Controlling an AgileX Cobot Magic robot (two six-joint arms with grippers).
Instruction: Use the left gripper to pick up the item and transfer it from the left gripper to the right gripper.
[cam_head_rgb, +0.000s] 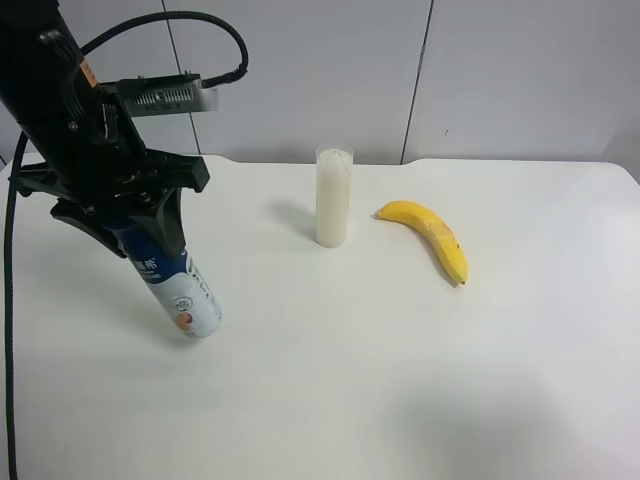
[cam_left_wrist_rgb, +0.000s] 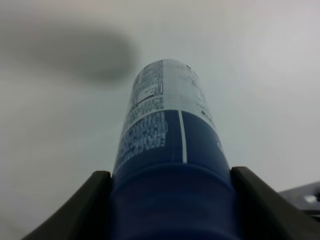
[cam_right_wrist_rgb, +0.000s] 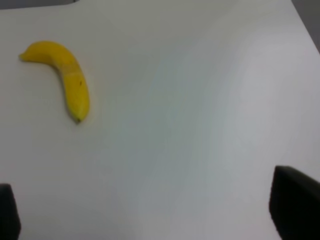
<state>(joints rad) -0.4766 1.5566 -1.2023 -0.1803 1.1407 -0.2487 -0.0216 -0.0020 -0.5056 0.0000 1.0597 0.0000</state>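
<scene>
All-black left tool (cam_left_wrist_rgb: 172, 210) is clamping the blue-capped, white-bodied cylindrical bottle (cam_head_rgb: 185, 290) near its cap. The bottle is tilting, well apart from the tall translucent white cylinder (cam_head_rgb: 333, 197). Black-fingered right tool (cam_right_wrist_rgb: 150, 215) is sitting wide open. I'd be lifting clear and presenting the bare white body.

The bottle (cam_head_rgb: 183, 285), dark blue at the cap end, blue-labelled above and white below with a small orange mark, is held tilted with its base downward at the exterior high view's left. It is clamped at the cap end by the left gripper (cam_left_wrist_rgb: 172, 210). The right gripper (cam_right_wrist_rgb: 150, 212) is seen with its fingers spread wide apart.
</scene>
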